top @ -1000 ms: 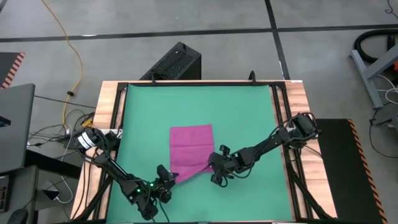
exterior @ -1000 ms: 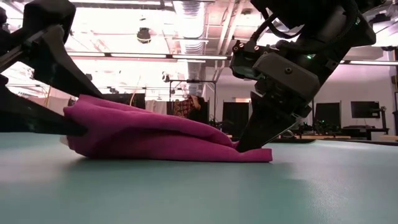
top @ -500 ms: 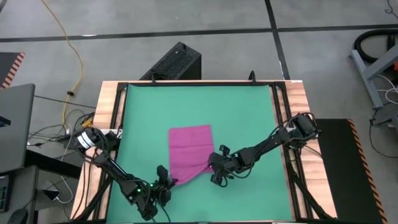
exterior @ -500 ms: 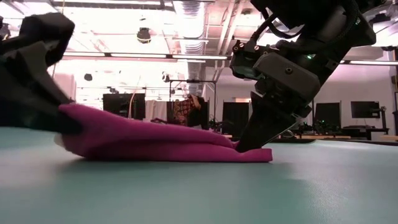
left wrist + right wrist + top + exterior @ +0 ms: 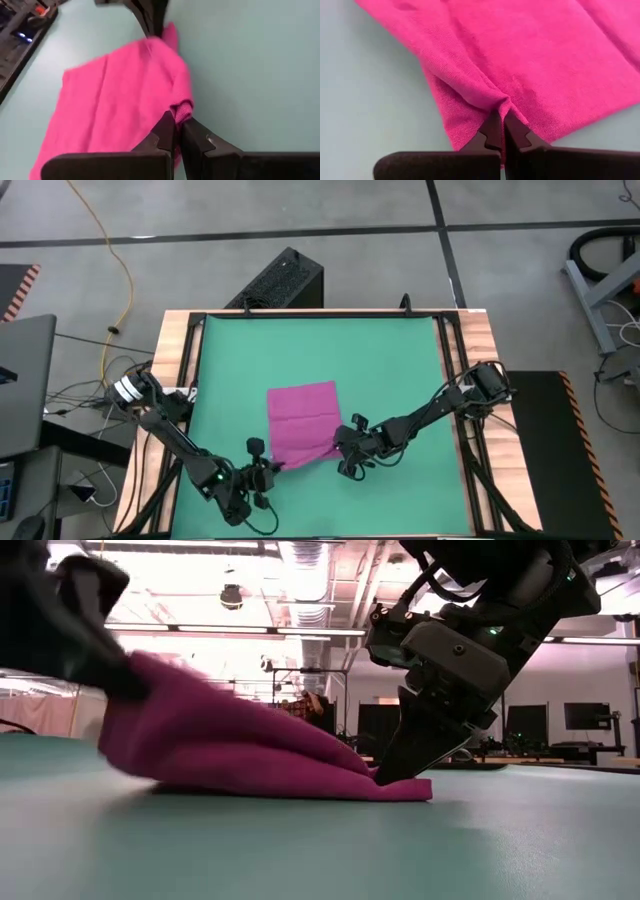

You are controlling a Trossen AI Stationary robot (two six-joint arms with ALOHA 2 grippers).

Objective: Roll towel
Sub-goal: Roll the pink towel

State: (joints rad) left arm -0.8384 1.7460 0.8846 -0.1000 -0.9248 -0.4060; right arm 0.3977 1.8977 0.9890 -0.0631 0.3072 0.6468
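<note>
**Both near corners pinched**

Now the towel (image 5: 303, 423) lies on the green mat (image 5: 400, 360), its long axis running away from the robot. The left gripper (image 5: 265, 471) is pressed together on the near-left corner, lifting it a little (the low view shows that end raised). The right gripper (image 5: 345, 461) pinches the near-right corner down at the mat. Both arms hold the near edge, so the roll would likely run forward, along the long axis, toward the far edge.
</note>
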